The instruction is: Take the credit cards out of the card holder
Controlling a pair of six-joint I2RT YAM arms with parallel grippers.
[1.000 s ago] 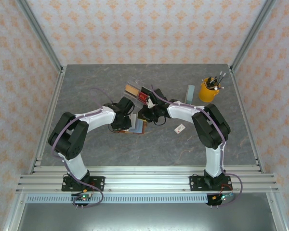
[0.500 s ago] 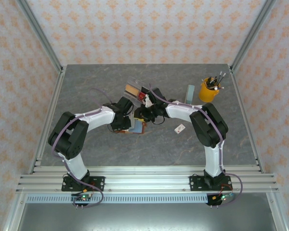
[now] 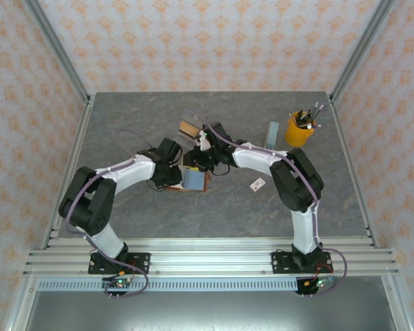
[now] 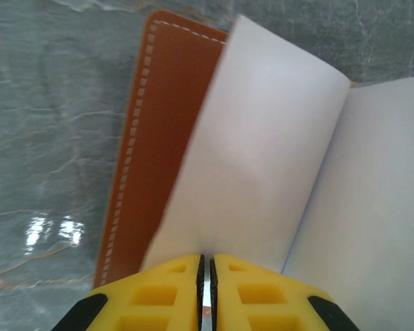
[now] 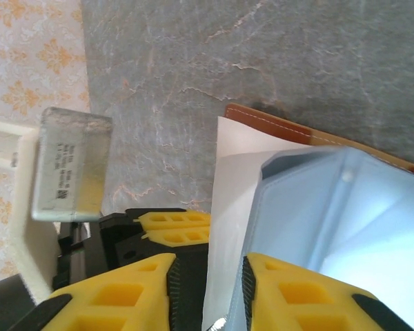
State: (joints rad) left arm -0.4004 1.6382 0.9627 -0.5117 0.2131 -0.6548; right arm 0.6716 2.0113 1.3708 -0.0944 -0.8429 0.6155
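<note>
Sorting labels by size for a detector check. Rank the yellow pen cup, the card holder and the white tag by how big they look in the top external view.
1. yellow pen cup
2. card holder: close behind, but partly covered, so this pair is unsure
3. white tag: clearly smallest

The left arm [image 3: 121, 172] and right arm [image 3: 265, 157] fold inward, wrists close together; left pincer [image 4: 207, 261] closed to a hairline slit, right pincer [image 5: 208, 265] parted by a clear gap.
</note>
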